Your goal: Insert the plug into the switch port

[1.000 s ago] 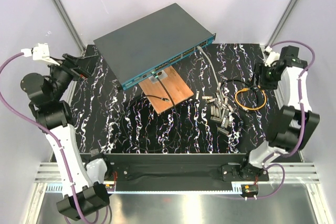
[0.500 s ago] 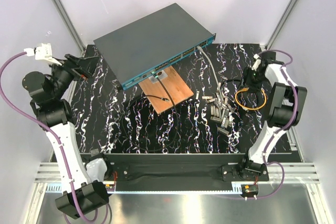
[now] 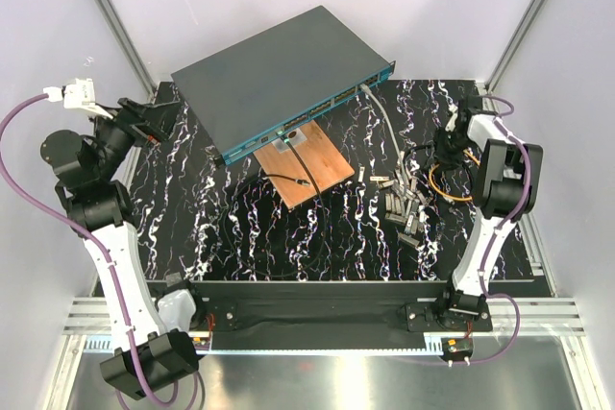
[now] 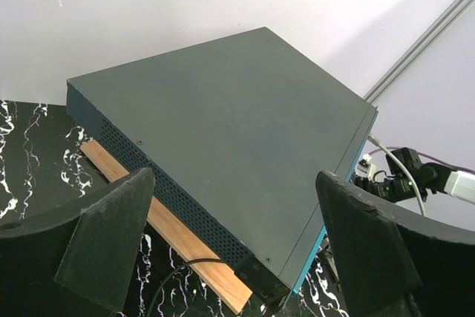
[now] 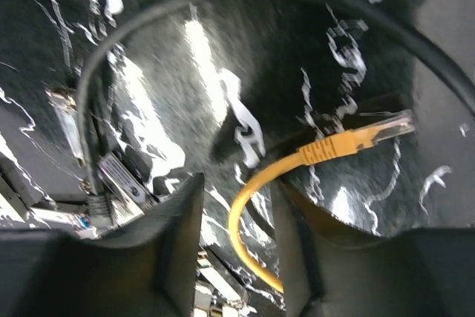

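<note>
- Right wrist view: the right gripper point(image 5: 234, 202) hangs low over the black marbled table point(image 5: 171, 87). Its jaws are slightly parted astride the yellow cable point(image 5: 252, 198), not pinching it. The clear plug point(image 5: 382, 124) lies just beyond them on the table.
- Top external view: the switch point(image 3: 279, 74) sits at the far side, well apart from the plug. Its teal port row faces the wooden board point(image 3: 312, 165).
- Spread wide and empty, the left gripper point(image 4: 234, 206) faces the switch (idle, I judge).
- Step in hand: picking up the plug. The next move calls for a grip nearer the plug, then a carry to a free port.
</note>
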Tool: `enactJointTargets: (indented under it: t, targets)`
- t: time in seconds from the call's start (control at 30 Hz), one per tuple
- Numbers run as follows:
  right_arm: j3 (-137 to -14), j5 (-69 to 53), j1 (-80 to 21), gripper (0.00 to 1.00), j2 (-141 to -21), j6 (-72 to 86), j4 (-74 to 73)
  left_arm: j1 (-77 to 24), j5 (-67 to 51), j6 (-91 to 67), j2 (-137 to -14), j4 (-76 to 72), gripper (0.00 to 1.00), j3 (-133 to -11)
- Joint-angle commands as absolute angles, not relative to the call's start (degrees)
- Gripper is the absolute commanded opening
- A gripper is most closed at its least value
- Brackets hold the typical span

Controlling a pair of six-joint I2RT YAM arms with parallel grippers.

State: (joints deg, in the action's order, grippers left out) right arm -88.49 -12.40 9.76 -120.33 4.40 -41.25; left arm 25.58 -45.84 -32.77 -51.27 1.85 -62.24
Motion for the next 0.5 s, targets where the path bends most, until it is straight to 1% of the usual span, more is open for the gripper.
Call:
enactJointTargets:
  t: [0.0,0.03,0.13,0.17,0.23,0.33,0.47]
  targets:
    - [-92.1,-11.2,8.8,0.40,-122.8,5.8,-40.6,25.4,-45.7,-31.7,-51.5,-1.5,0.96,-62.2]
    - [-92.6,-11.4,8.7,0.37,-123.1,5.8,-41.1,25.3,-45.7,-31.6,-51.5,-1.5,0.96,-62.2]
    - [-94.4,-12.0,8.7,0.22,-123.8,4.3,-43.1,25.3,-45.9,-31.5,-51.6,-1.7,0.96,-62.9]
    - [-94.7,-12.0,8.8,0.12,-122.6,3.6,-43.7,25.3,-46.1,-31.3,-51.5,-1.4,0.97,-63.3]
    - [-94.7,-12.0,9.2,0.01,-120.5,1.9,-45.1,25.3,-46.1,-31.0,-51.8,-1.1,0.97,-64.5]
    - [-95.1,-15.0,10.9,0.00,-114.6,-1.2,-47.2,25.3,-46.7,-31.1,-52.3,-0.6,0.97,-66.1]
    - [-97.2,-19.7,13.7,0.00,-105.0,-7.4,-51.1,24.9,-49.2,-31.3,-52.2,-3.9,0.97,-67.0]
